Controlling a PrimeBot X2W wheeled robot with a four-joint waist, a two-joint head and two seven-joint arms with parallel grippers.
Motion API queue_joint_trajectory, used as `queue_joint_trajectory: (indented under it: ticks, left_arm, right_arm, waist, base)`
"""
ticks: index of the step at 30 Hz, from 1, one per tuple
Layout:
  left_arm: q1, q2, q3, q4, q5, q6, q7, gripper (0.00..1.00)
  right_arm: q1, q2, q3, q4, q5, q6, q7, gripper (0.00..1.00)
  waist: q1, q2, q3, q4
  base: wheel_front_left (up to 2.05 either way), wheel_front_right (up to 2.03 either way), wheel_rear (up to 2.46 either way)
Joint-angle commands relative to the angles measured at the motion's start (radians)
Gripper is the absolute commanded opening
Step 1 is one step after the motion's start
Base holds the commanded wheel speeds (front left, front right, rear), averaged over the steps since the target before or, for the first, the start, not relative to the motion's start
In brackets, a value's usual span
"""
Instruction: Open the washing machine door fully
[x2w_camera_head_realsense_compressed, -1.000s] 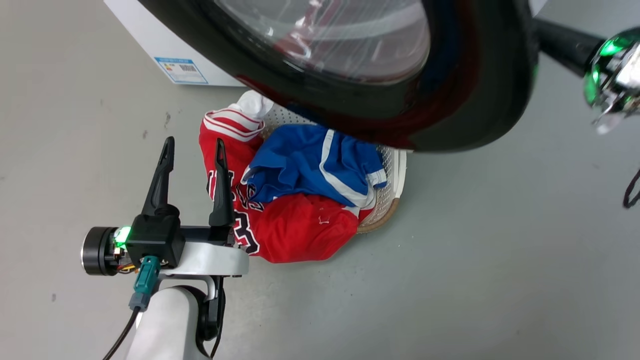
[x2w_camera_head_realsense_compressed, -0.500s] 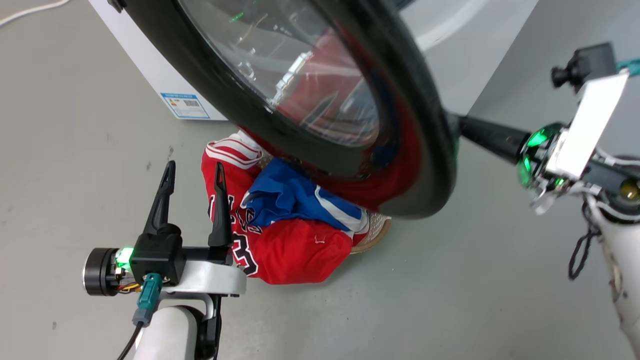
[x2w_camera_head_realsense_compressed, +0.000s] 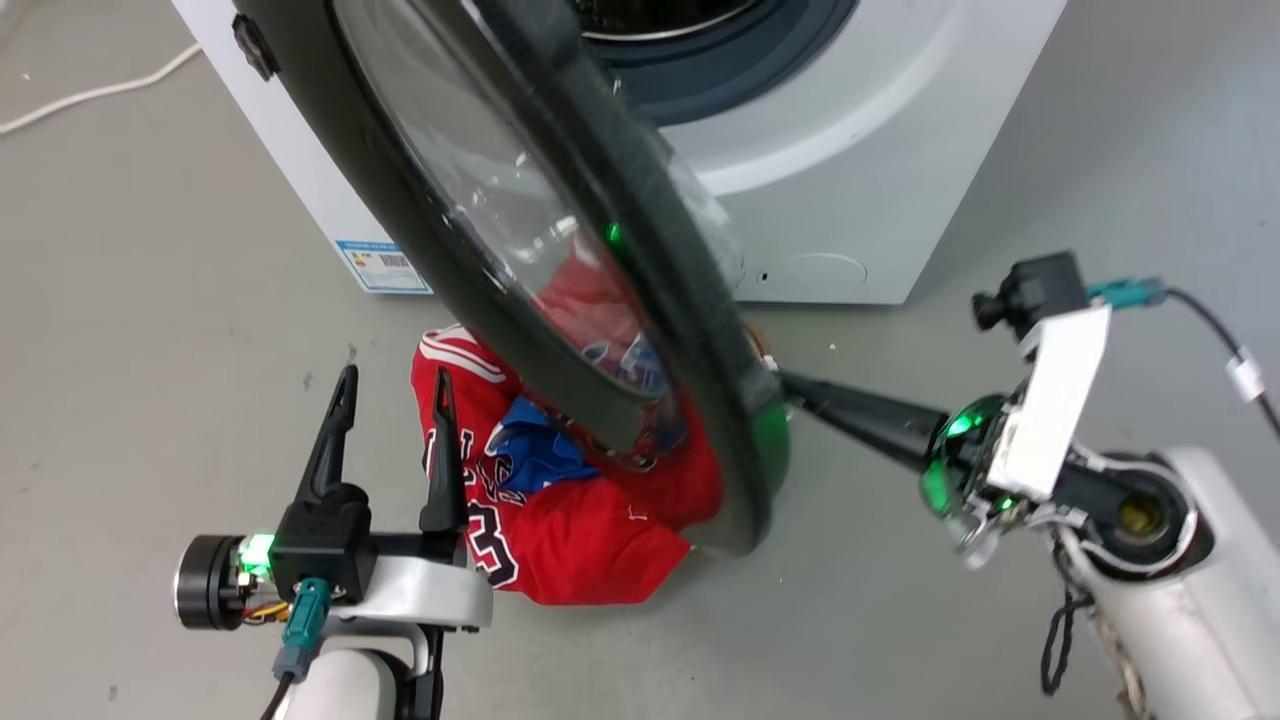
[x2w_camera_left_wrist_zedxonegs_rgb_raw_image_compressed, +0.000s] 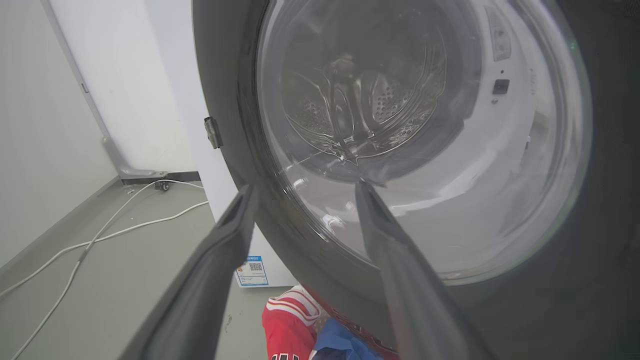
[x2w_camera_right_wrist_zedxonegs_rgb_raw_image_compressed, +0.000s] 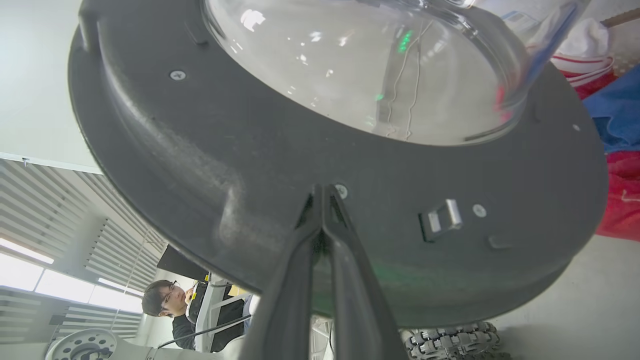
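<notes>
The washing machine (x2w_camera_head_realsense_compressed: 900, 150) is white and stands at the top of the head view, with its grey-rimmed drum opening (x2w_camera_head_realsense_compressed: 700, 30) uncovered. The washing machine door (x2w_camera_head_realsense_compressed: 650, 240), black with a bulging clear glass bowl, stands swung out, nearly edge-on to me. My right gripper (x2w_camera_head_realsense_compressed: 790, 382) is shut with nothing held, and its tips (x2w_camera_right_wrist_zedxonegs_rgb_raw_image_compressed: 322, 192) press on the door's inner face (x2w_camera_right_wrist_zedxonegs_rgb_raw_image_compressed: 250, 165) near the latch (x2w_camera_right_wrist_zedxonegs_rgb_raw_image_compressed: 442, 217). My left gripper (x2w_camera_head_realsense_compressed: 390, 385) is open at the lower left. The left gripper (x2w_camera_left_wrist_zedxonegs_rgb_raw_image_compressed: 305, 190) faces the door's outer glass (x2w_camera_left_wrist_zedxonegs_rgb_raw_image_compressed: 425, 150) without touching it.
A red jersey (x2w_camera_head_realsense_compressed: 590, 540) and a blue garment (x2w_camera_head_realsense_compressed: 530, 455) lie heaped in a basket on the floor under the door's lower rim. A blue label (x2w_camera_head_realsense_compressed: 383, 265) and a round cap (x2w_camera_head_realsense_compressed: 820, 272) mark the washer's front. A white cable (x2w_camera_head_realsense_compressed: 90, 95) runs at far left. A person (x2w_camera_right_wrist_zedxonegs_rgb_raw_image_compressed: 167, 305) sits in the background.
The head camera has shifted, bringing the washer's front into view. The door has swung further out from the opening, and my shut right gripper has followed it. My left gripper keeps its pose.
</notes>
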Motion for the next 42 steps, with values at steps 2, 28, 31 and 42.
queue_joint_trajectory:
  ticks: [2,28,31,42]
  left_arm:
    - [0.02,-0.001,0.0,0.003,0.006,0.0,-0.003,1.0]
    - [0.09,-0.001,-0.004,0.01,-0.002,0.007,-0.003,1.0]
    - [0.095,-0.001,-0.004,0.011,-0.004,0.011,-0.003,1.0]
    - [0.146,-0.001,0.0,0.016,-0.009,0.015,-0.003,1.0]
  right_arm:
    - [0.054,0.021,0.023,-0.005,-0.001,-0.001,0.001,0.0]
    - [0.248,0.171,0.055,0.006,0.014,0.0,-0.054,0.0]
    - [0.277,0.175,0.017,-0.006,0.025,0.0,-0.083,0.0]
    - [0.409,0.189,-0.2,-0.12,0.007,0.0,-0.305,1.0]
  waist:
    - [0.0001,0.0,-0.023,0.002]
    - [0.0001,0.0,-0.116,0.013]
    - [0.0001,0.0,-0.127,0.011]
    - [0.0001,0.0,-0.197,-0.013]
  base:
    - [0.0,0.0,0.0]
    - [0.0,0.0,0.0]
    - [0.0,0.0,0.0]
    - [0.0,0.0,0.0]
